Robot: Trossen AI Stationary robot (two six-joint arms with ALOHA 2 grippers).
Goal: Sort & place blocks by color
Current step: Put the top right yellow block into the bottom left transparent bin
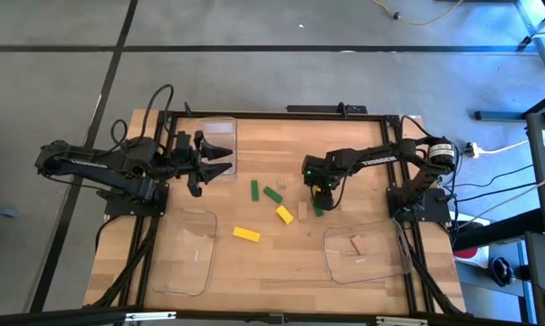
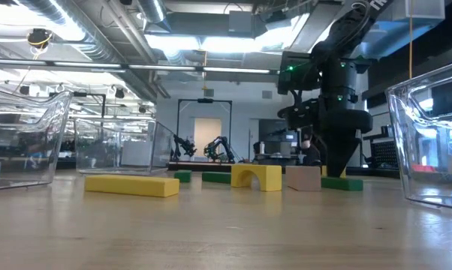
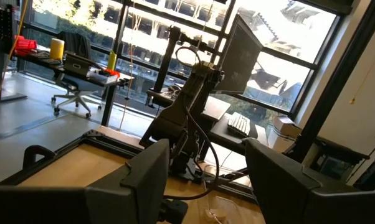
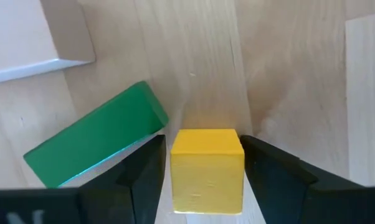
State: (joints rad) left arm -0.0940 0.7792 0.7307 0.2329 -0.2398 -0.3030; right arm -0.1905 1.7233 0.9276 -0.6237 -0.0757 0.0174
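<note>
Right hand (image 1: 320, 201) points straight down at mid-tabletop (image 1: 254, 263), fingers (image 4: 141, 174) bracketing a yellow cube (image 4: 207, 169) beside a green bar (image 4: 94, 144). Left hand (image 1: 220, 158) waits spread wide over the far clear tray (image 1: 220, 127). The near-right tray (image 1: 338, 263) holds a tan block (image 1: 357, 244).

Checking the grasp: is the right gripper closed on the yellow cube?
Not yet: right gripper straddles the yellow cube, still part open.
</note>
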